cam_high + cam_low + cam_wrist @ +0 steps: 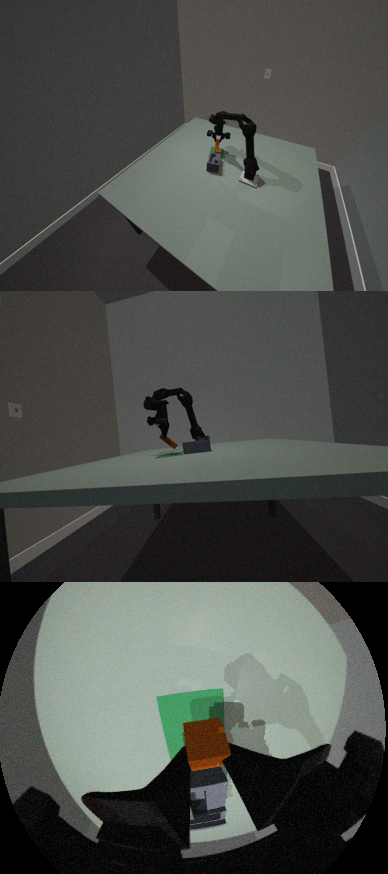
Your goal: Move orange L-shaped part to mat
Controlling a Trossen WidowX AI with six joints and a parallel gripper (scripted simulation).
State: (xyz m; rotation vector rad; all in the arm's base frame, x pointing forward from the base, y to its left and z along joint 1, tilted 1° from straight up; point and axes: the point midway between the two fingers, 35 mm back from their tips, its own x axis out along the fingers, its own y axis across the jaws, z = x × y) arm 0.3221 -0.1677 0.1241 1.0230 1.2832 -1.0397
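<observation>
My gripper (217,139) (163,436) (202,747) is shut on the raised end of the orange L-shaped part (217,147) (169,442) (206,740). The part hangs tilted, its L-shaped end lower and toward the tray, above the green mat (212,149) (160,456) (171,713). In the exterior view there is a gap between its low end and the mat. The grey tray (213,168) (197,447) (214,794) stands beside the mat, and its pocket shows dark and empty. In the wrist view the part hides some of the mat.
The arm's white base plate (244,179) is on the pale table (175,175) (250,460), to the right of the tray in the top view. The tray's walls rise above the mat's level. Shadows of the arm fall over the mat and the table.
</observation>
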